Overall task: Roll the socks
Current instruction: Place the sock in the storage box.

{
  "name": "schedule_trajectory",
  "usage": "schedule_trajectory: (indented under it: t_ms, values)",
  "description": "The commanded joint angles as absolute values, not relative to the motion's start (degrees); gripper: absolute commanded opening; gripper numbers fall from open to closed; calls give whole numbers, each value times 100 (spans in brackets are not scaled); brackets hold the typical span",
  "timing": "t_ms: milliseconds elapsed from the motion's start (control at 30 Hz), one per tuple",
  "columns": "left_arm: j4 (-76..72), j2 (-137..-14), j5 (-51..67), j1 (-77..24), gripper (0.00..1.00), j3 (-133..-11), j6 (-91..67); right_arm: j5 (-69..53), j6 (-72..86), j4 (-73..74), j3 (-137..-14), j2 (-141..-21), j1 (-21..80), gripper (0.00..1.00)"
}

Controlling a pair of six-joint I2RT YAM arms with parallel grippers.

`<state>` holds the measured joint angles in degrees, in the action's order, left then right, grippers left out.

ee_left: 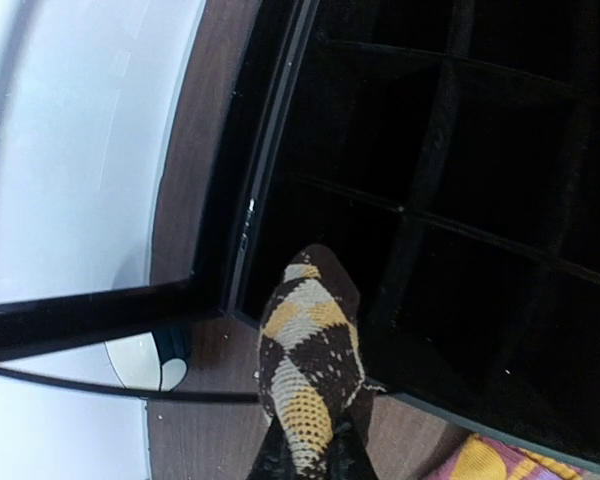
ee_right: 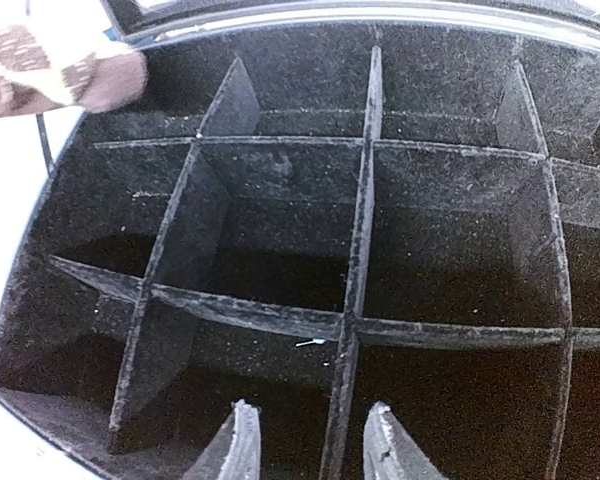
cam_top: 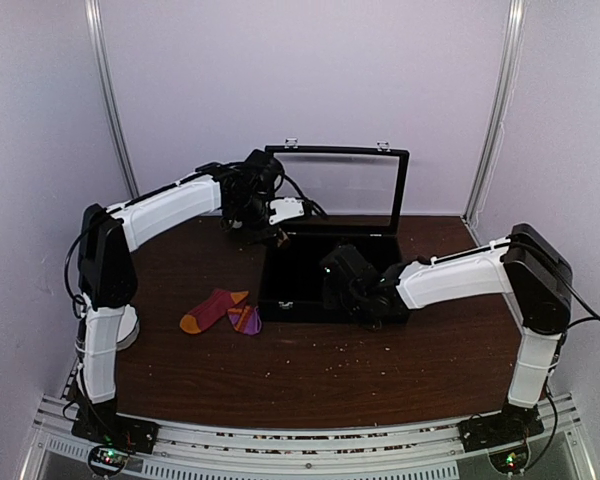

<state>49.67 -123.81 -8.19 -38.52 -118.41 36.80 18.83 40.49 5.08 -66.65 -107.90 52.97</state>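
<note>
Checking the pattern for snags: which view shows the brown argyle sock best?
Left wrist: the argyle sock sits lower-centre, diamonds sharp, pinched in the left gripper. Right wrist catches only a blurred bit at its top-left corner; the top view barely shows it.

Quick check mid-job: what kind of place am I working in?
Probably a lab robot booth, not a home: plain white walls with metal corner rails close in a dark wood table, slotted metal framing runs along its near edge, and a black divided box sits on it.
</note>
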Motion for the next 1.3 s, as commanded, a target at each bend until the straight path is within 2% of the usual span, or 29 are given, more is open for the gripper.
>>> schedule_trajectory:
  t_ms: [0, 267, 433, 567, 900, 967, 1000, 1033, 1067, 1133, 1200, 1267]
  values:
    - [4484, -12682, -980, -3910, 0, -12100, 3835, 1334, 4349, 944, -6148, -10822, 5720, 40]
    - [3999, -13041, -1287, -3921, 0, -12004, 3892, 1456, 3935, -1211, -4935, -9863, 5996, 61]
    - [3802, -13122, -1311, -3933, 0, -11896, 4027, 1299, 3749, -1467, -4851, -9657, 6053, 63]
    - [3706, -13236, -1386, -3937, 0, -11828, 4111, 1236, 3713, -1589, -4750, -9498, 6080, 68]
    - [3896, -13679, -1423, -3970, 0, -11979, 4237, 1199, 3899, -2090, -3821, -8573, 6112, 72]
    - [3894, -13746, -1447, -3981, 0, -12009, 4229, 1183, 3926, -2065, -3723, -8445, 6139, 77]
    - [3903, -13789, -1468, -3990, 0, -12025, 4232, 1186, 3928, -2054, -3681, -8398, 6151, 92]
    - [3920, -13797, -1498, -3990, 18, -12060, 4227, 1186, 3940, -2021, -3655, -8360, 6166, 99]
    - [3945, -13806, -1513, -3990, 38, -12099, 4227, 1193, 3961, -1986, -3632, -8339, 6177, 100]
    - [3997, -13791, -1551, -3990, 62, -12184, 4185, 1212, 3978, -1952, -3585, -8307, 6191, 100]
    - [4044, -13699, -1534, -3990, 79, -12227, 4142, 1224, 3992, -1947, -3549, -8310, 6210, 100]
    - [4092, -13517, -1424, -3990, 82, -12218, 4125, 1256, 4053, -1888, -3539, -8350, 6205, 100]
